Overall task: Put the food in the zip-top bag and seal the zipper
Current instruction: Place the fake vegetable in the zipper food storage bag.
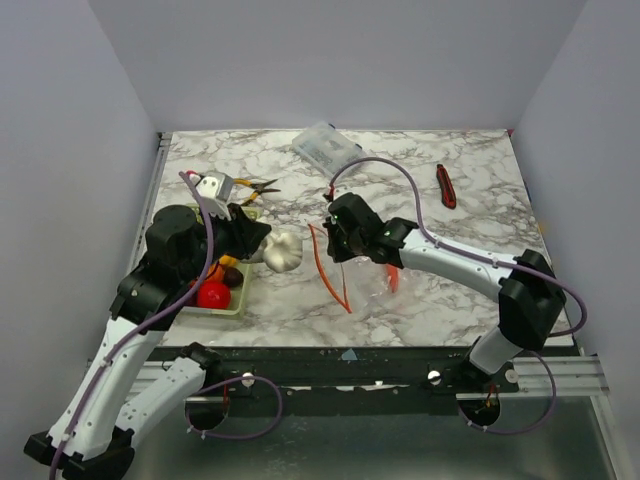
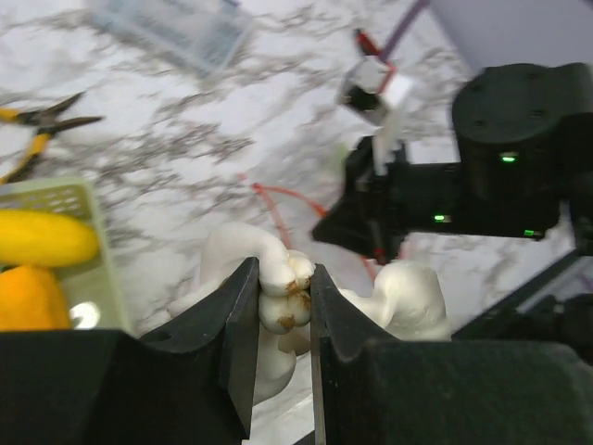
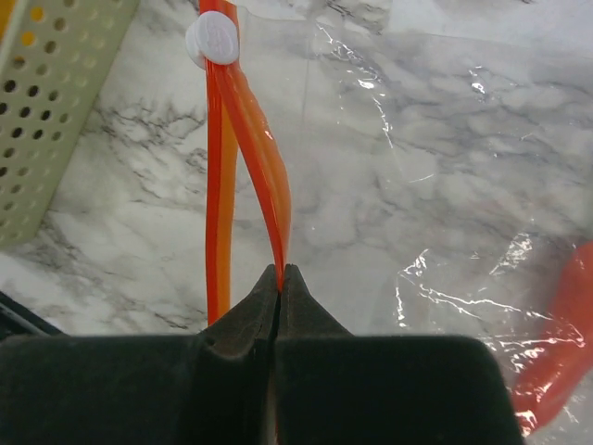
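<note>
where the clear zip-top bag (image 1: 372, 288) lies on the marble table (image 1: 480, 230), a little right of centre, with one side of its mouth held up, its red-orange zipper (image 3: 264, 176) runs along the edge that faces the basket. the two strips of the zipper stand parted over part of their length. a white slider (image 3: 212, 39) sits on the strip, at the far end as the right wrist view shows it. the right gripper (image 3: 280, 273) is clamped on one strip, its jaws all but meeting with only that strip between them. an orange carrot (image 3: 556, 343) shows through the plastic, inside the bag and well away from the mouth.

the white garlic (image 2: 236, 255) is pinched in the left gripper (image 2: 283, 283), jaws narrow and pressed against its sides. it sits between the basket and the zipper, near the bag's mouth. it is held well clear of the table.

the pale green mesh basket (image 1: 236, 306) stands at the near left and holds a red tomato (image 1: 213, 294), a yellow lemon (image 2: 42, 238) and an orange (image 2: 28, 297).

yellow-handled pliers (image 1: 255, 187) lie beyond the basket. a clear lidded box (image 1: 326, 147) rests at the far edge. a dark-red utility knife (image 1: 445, 186) lies far right, well apart from the bag.
</note>
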{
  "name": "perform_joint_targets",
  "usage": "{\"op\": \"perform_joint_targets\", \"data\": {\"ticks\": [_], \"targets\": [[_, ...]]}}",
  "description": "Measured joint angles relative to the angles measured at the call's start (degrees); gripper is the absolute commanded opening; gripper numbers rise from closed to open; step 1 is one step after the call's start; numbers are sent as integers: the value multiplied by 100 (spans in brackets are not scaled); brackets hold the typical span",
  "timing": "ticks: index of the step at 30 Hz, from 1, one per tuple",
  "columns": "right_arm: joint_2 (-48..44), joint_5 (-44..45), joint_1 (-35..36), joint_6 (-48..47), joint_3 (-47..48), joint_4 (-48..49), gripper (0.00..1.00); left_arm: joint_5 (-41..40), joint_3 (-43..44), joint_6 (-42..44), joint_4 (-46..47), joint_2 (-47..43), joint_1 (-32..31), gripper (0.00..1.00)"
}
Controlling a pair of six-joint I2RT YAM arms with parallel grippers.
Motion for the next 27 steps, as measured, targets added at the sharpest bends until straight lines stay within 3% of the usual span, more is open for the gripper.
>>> {"op": "perform_joint_targets", "data": {"ticks": [4,6,12,18,27], "targets": [[-98,-326,9,267,-120,387,0,1051,-1058,-634,1226,-568,0,0],[-238,-420,7,365,-146,533,0,1591,-1853,-1191,2310,-610,-2,0],[-660,-710,-55,702,-205,815,0,2164,-3731,-2393,5342,-319,-46,0],[-815,-1016,-142,994,-223,979,0,2382,-3926,-2791,7359,-70,-105,0],[-817,-1641,-310,1432,-411,1274,0,2675,-4352,-3106,9219,-31,-118,0]]}}
